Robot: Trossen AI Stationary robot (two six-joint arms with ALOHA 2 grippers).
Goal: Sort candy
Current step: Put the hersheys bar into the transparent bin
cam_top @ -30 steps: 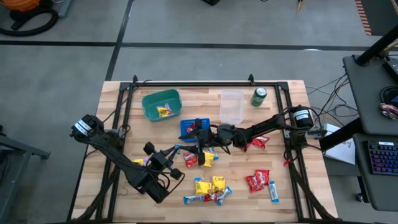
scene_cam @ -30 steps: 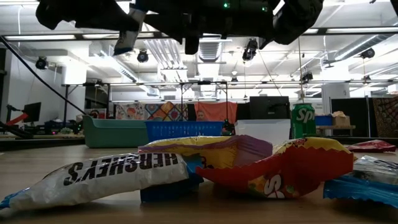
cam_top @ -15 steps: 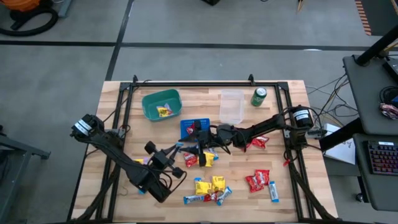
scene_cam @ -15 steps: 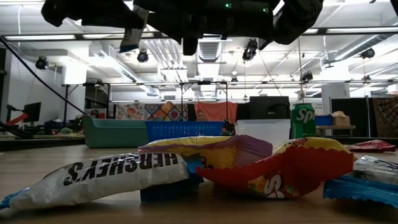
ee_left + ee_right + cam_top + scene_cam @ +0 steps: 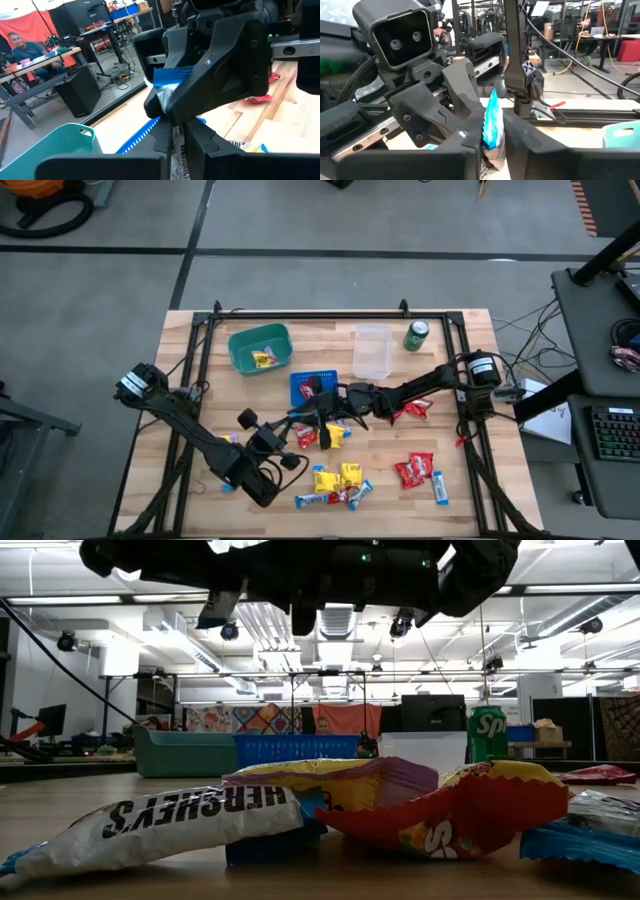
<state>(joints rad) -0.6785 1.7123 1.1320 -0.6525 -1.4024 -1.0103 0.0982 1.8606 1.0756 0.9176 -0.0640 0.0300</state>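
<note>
The right end effector (image 5: 308,414) is now seen clamped down. A second ago its jaws were spread wide; now they are pinched onto the blue-and-white candy bar (image 5: 492,122). The left end effector (image 5: 287,424) has been eased a little closer, and its grip is narrow on the silvery tail of the same wrapper (image 5: 175,146). So the bar is held from both sides at once, in the air above the bench (image 5: 200,350). This is judged to be the middle of a handover, with the release by the left side not yet made.

The blue basket (image 5: 300,378) is found just beyond the right end effector, and the teal basket (image 5: 240,340) farther off past the left one. The loose candy (image 5: 335,480) is left lying below and mostly in front of both, unsorted.

From above, the bar itself is almost swallowed by the dark fingers. How much wrapper each side has cannot be judged there. In the low view the undersides of the arms are shown at the top edge, and the held wrapper hangs at the fingers. Whether the left pinch is already being slackened cannot be told.
</note>
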